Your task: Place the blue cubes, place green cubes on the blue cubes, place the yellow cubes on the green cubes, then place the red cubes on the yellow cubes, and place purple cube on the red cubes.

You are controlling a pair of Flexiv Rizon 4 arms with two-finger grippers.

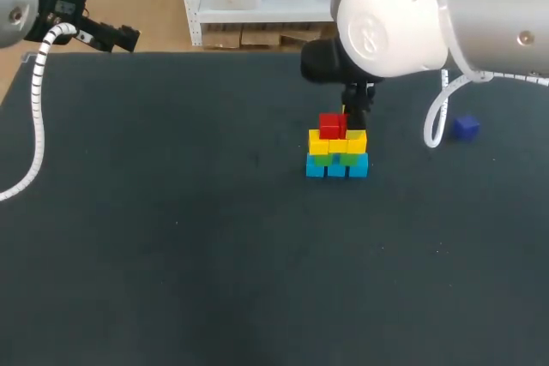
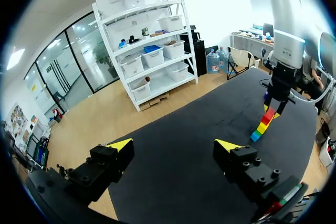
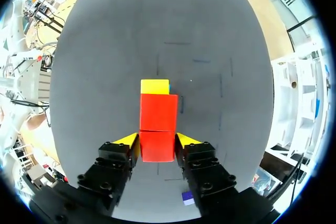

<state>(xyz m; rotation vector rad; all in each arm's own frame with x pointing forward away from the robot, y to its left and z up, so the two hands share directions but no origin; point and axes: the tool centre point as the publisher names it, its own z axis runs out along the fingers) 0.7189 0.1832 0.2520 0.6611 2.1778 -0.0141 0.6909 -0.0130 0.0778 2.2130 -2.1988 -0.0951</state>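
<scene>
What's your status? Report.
Right gripper letting go of red cube at stack top. Left gripper open, empty. Purple cube lying apart, nothing blocking.

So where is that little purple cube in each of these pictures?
Head view: the purple cube lies to the right of the stack.
Left wrist view: not visible.
Right wrist view: it lies under the right gripper, behind the tips.
Shared landmark: the stack, seen in all three views.

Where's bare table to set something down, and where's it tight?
Free: table left of the cube stack and the near side. Tight: around the stack, where the right tool is letting go of a red cube, across to the purple cube.
</scene>
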